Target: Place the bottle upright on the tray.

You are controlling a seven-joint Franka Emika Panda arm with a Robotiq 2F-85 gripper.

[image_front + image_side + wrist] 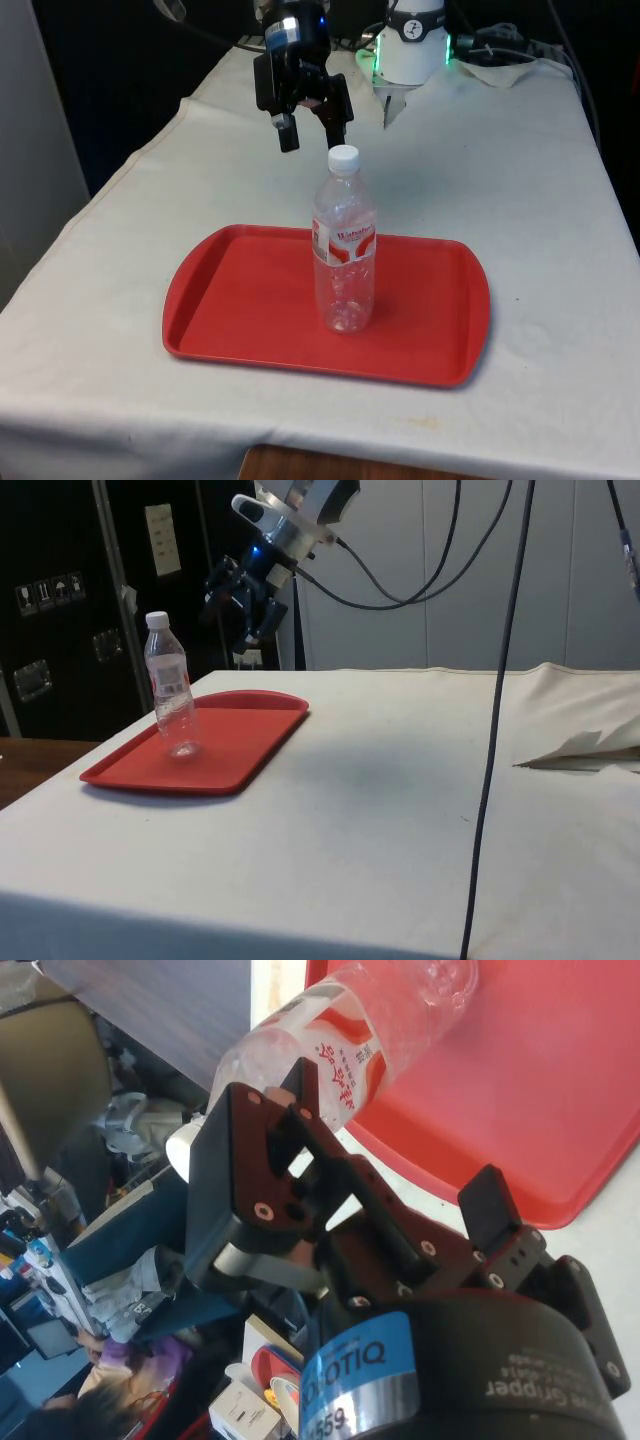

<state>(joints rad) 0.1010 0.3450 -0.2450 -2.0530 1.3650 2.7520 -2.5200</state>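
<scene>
A clear plastic bottle with a white cap and a red-and-white label stands upright near the middle of the red tray. In the side view the bottle stands on the tray near its middle. My black gripper hangs open in the air just behind and above the bottle's cap, clear of it, with nothing between its fingers. In the side view the gripper is up and to the right of the cap. The wrist view has the bottle beyond the gripper, lying over the tray.
The tray lies near the table's front edge on the white cloth. A crumpled fold of cloth lies at the right of the side view. Cables hang down in front of that view.
</scene>
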